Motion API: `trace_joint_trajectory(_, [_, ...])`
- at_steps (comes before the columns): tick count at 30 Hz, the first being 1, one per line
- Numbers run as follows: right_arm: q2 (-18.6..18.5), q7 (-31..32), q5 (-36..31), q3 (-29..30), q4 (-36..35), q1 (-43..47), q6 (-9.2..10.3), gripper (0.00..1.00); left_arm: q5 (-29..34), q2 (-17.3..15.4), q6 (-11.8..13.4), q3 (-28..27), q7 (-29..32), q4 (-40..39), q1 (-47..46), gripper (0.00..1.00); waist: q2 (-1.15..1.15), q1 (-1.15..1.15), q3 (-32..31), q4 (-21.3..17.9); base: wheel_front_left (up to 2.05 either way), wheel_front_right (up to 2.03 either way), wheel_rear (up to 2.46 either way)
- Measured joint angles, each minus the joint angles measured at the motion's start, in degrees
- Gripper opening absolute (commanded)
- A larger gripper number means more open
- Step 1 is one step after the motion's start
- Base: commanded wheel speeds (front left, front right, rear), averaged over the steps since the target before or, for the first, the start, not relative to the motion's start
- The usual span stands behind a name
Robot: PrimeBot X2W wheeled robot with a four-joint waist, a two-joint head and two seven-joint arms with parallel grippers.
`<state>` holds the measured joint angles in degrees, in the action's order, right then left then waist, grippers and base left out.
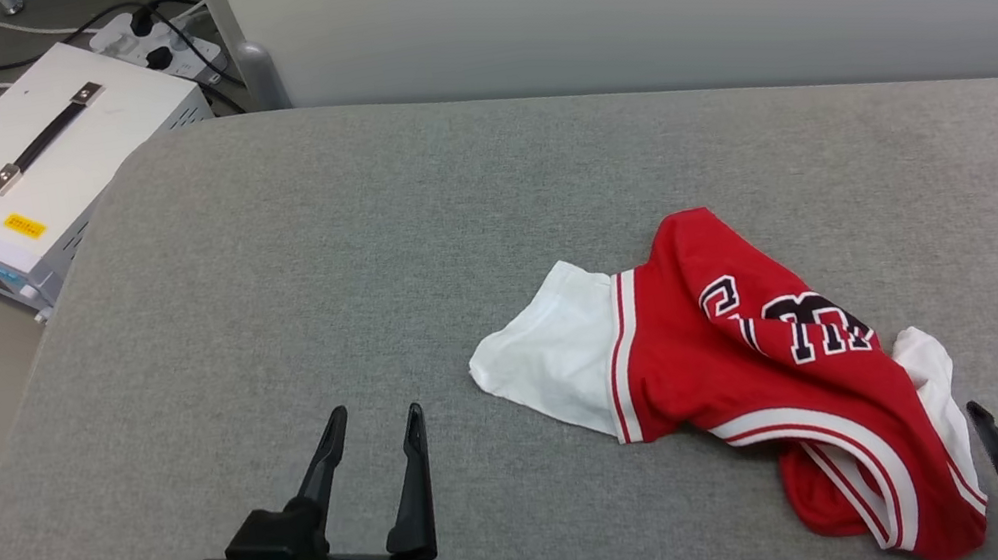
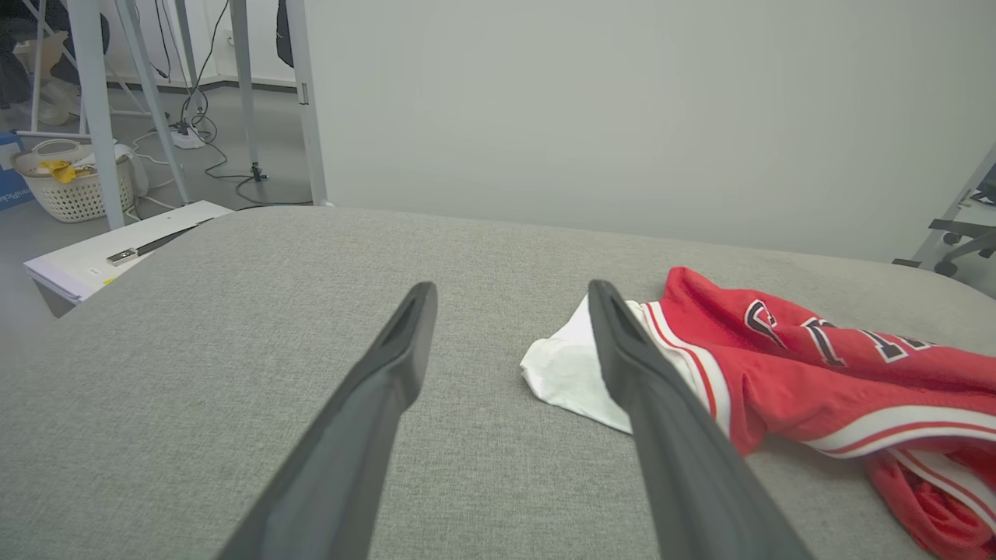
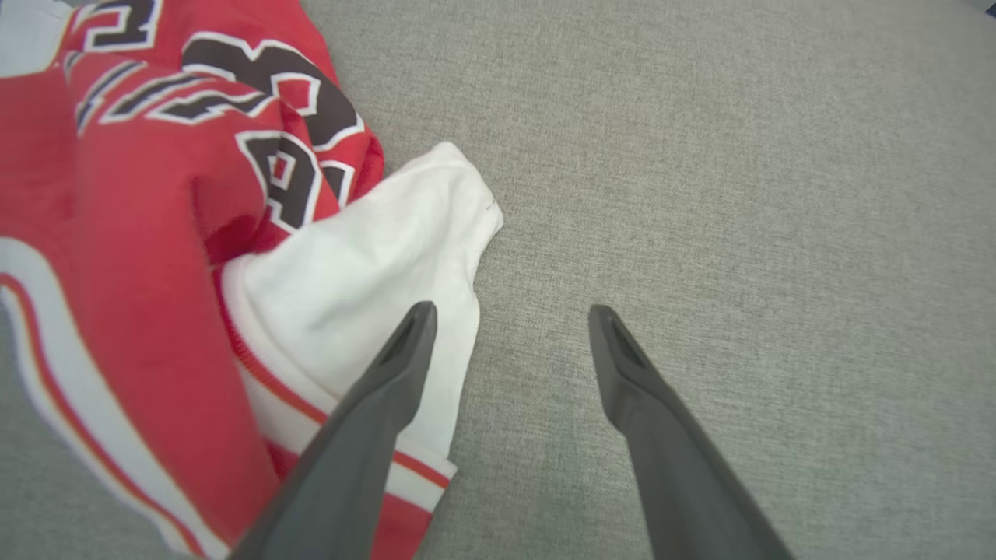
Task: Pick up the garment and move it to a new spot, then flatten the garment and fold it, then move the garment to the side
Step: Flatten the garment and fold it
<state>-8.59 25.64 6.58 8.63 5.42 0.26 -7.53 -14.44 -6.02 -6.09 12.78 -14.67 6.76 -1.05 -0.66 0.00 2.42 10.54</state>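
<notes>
Took the grey upholstered pad (image 1: 307,282) as reference.

Found the garment (image 1: 744,350) crumpled on the pad's near right part, red body bunched. Noted one white sleeve spread toward the pad's middle and a second patch of white cloth tucked at the pad's near right end. Read dark white-outlined block letters across the topmost fold; could not make out the whole word. Logged white-and-red stripe trim along the sleeve seam and along the fold nearest the pad's front edge.

Spotted the left gripper (image 1: 377,412) over the pad's near left part, jaws spread apart, holding nothing, clear of the cloth.

Caught the right gripper (image 3: 511,309) over the pad's near right end, jaws likewise wide apart with the white cloth's edge and bare pad between them. Saw one of its fingers (image 3: 358,443) overlapping the white cloth in the right wrist view; cannot tell whether touching.

Off the pad, just beside its far left corner: recorded a white case (image 1: 47,153) with a dark strap handle, on the floor.

Farther out past the same corner: marked a pale woven basket (image 2: 74,198) holding something yellow (image 2: 61,169); rest of contents too small to tell.
</notes>
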Motion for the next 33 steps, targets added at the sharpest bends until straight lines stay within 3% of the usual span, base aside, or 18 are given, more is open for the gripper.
trace_joint_trajectory(8, [-5.87,11.69,4.49,-3.05,-1.35,-2.05,0.0,1.0,1.36,1.13,-0.81,-0.38,0.0,0.22,-0.8,1.0,0.0,0.0,2.77,2.44,0.0,0.0,0.0])
trace_joint_trajectory(18, [-9.75,14.04,5.28,-9.27,3.43,-3.78,0.02,1.0,1.98,2.12,-1.04,-0.69,0.0,0.42,-2.85,1.0,0.0,0.0,6.36,4.98,0.0,0.0,0.0])
trace_joint_trajectory(19, [-10.06,14.04,5.3,-9.67,4.02,-3.94,0.05,0.89,1.99,2.13,-1.07,-0.76,0.0,0.45,-2.99,1.0,0.0,0.0,6.59,5.18,0.0,0.0,0.0])
trace_joint_trajectory(20, [-10.26,14.02,5.36,-9.92,4.48,-4.01,0.05,0.2,2.01,2.14,-1.07,-0.83,0.0,0.53,-3.13,1.0,0.0,0.0,6.77,5.31,0.0,0.0,0.0])
trace_joint_trajectory(21, [-10.35,13.92,5.43,-10.1,4.76,-4.13,0.05,0.0,2.1,2.15,-1.07,-0.9,0.0,0.59,-3.24,1.0,0.0,0.0,6.89,5.39,0.0,0.0,0.0])
trace_joint_trajectory(27, [-9.9,10.63,4.77,-9.84,6.62,-5.45,-0.08,0.0,2.34,2.27,-1.08,-1.58,0.0,1.32,-3.35,1.0,0.0,0.0,6.46,4.38,0.0,0.0,0.0])
trace_joint_trajectory(33, [-10.12,8.33,2.34,-4.17,6.73,-5.61,-0.05,0.0,2.38,2.27,-1.08,-1.36,0.01,1.6,-3.28,1.0,0.0,0.0,5.19,1.74,0.0,0.0,0.0])
